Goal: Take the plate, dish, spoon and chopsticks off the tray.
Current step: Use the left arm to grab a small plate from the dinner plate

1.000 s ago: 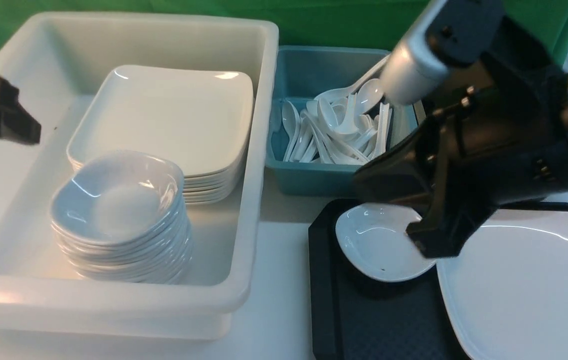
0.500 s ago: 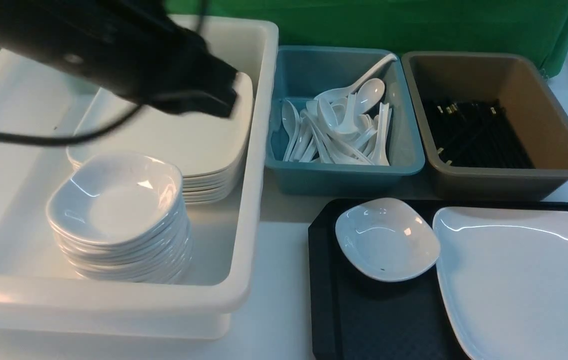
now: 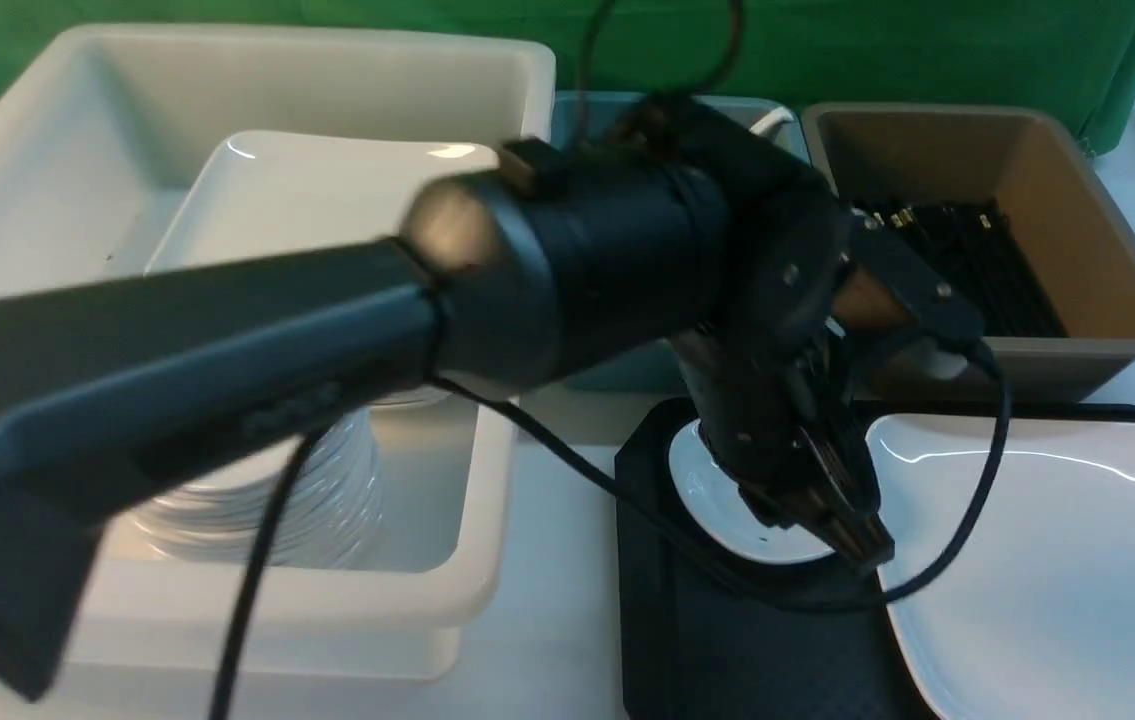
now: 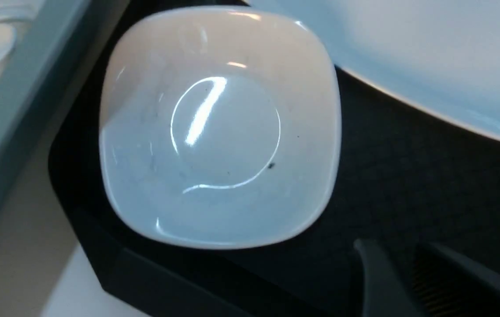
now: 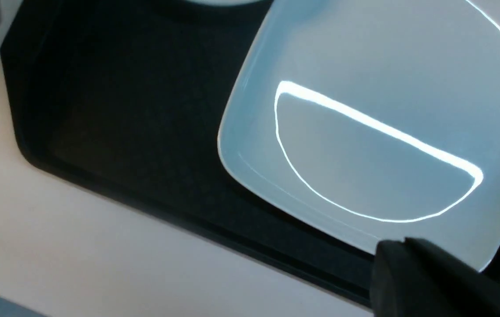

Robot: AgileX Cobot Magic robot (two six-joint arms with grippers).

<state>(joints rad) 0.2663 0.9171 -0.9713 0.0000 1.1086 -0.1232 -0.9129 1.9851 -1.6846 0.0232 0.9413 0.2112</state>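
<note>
L claw, tips slightly apart & empty, hangs at near-right rim of small dish in tray's far-left corner. Dish body lies left/fwd of tips. R claw closed, high above plate; L arm nearer.

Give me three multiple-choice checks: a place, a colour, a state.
1. Where is the small dish? A) in the white tub B) on the black tray beside the plate C) in the teal bin
2. What colour is the tub holding the chopsticks? A) white B) teal C) brown
3. How is the small dish? A) upright, ungripped, left gripper close by B) lifted in jaws C) upside down
Answers: 1 B, tray shows around it; 2 C, sticks lie in the brown one; 3 A, wrist view shows fingers clear of its rim.
</note>
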